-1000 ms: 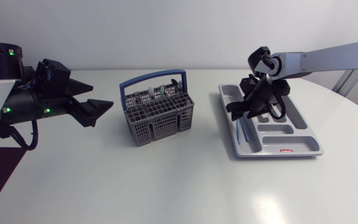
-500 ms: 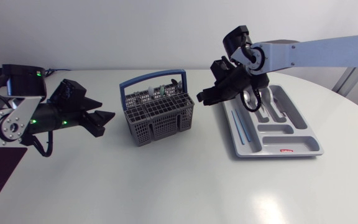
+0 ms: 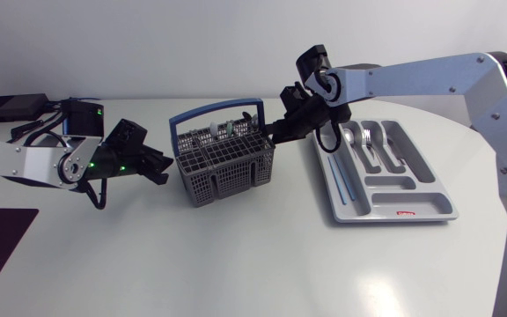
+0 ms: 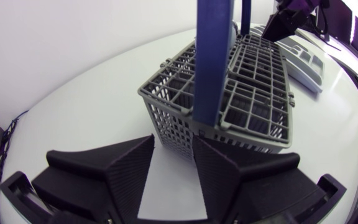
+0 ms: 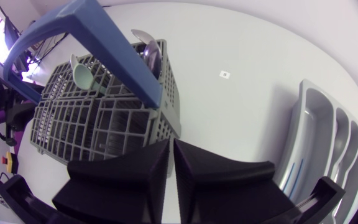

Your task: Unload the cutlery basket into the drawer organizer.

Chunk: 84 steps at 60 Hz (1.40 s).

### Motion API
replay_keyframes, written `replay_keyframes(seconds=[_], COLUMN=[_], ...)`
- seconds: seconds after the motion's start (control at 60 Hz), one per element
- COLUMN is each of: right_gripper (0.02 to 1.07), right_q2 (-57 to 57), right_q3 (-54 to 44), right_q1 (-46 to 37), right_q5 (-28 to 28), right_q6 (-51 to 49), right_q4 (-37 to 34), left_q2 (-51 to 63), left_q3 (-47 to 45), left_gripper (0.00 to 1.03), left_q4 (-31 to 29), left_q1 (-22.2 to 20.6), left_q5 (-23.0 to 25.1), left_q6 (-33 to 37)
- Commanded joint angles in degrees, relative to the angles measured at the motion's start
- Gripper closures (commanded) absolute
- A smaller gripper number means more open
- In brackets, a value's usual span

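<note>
The grey cutlery basket with a blue handle stands mid-table; a mint spoon and a metal spoon stick up in it. My left gripper is low at the basket's left end, open, with only bare table between its fingers. The basket's end wall is just ahead of it. My right gripper hovers at the basket's right end, shut on nothing. The grey drawer organizer lies to the right, with metal cutlery and thin blue pieces in its slots.
A black box with cables sits at the back left of the table. A small white tag lies on the table between the basket and the organizer. The rounded table edge runs close behind the organizer.
My right arm swung left from over the organizer to the basket's right end and its fingers came together. My left arm dropped and advanced to the basket's left end, its fingers narrowing.
</note>
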Motion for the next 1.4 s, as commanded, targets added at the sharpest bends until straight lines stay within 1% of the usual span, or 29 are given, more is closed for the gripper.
replay_keyframes(seconds=[0.0,0.067,0.25,0.35,0.467,0.583,0.717,0.783,0.867,1.017,1.067,1.217,1.383], right_gripper=[0.96,0.96,0.97,0.97,0.97,0.97,0.97,0.97,0.97,0.97,0.97,0.97,0.97], right_q2=[1.4,-0.5,-7.4,-10.8,-12.7,-14.4,-18.8,-20.5,-20.7,-15.3,-13.5,-7.6,-2.1], right_q3=[0.5,-1.9,-10.0,-14.2,-17.4,-20.2,-22.6,-22.7,-21.6,-17.4,-16.5,-12.9,-8.1], right_q1=[0.6,1.0,2.8,4.8,6.7,8.3,10.0,9.0,5.3,-1.0,-2.2,-4.4,-4.3], right_q5=[-2.0,-3.4,-5.8,-6.4,-7.5,-10.0,-9.6,-8.7,-8.5,-8.1,-8.0,-8.1,-8.7], right_q6=[1.9,1.9,1.9,1.9,1.9,1.0,0.0,0.1,0.1,-0.8,-0.8,-0.6,-0.2], right_q4=[-0.3,0.2,1.1,1.7,2.0,2.1,1.7,1.6,1.8,2.6,4.4,7.3,7.8], left_q2=[1.3,1.1,1.3,1.3,0.8,-0.3,-0.9,-0.9,-1.2,-1.1,-0.8,-0.4,-0.4], left_q3=[1.5,0.9,0.6,0.4,-0.2,-1.8,-2.6,-2.4,-2.2,-1.6,-1.3,-0.6,-0.1], left_gripper=[0.6,0.6,0.6,0.6,0.6,0.6,0.6,0.6,0.6,0.6,0.61,0.61,0.61], left_q4=[1.1,2.4,2.6,2.5,2.5,2.5,2.5,2.3,1.8,1.8,1.8,1.1,0.3], left_q1=[-0.8,-1.1,-0.8,-0.4,-0.2,0.0,1.0,1.9,3.0,3.1,3.0,2.2,1.2], left_q5=[-0.1,-0.1,0.4,2.1,3.3,4.4,4.9,5.7,6.4,6.6,6.6,6.5,6.5], left_q6=[-2.1,-2.5,-2.5,-2.7,-2.7,-2.7,-2.1,-2.0,-1.9,-1.7,-1.9,-2.0,-2.1])
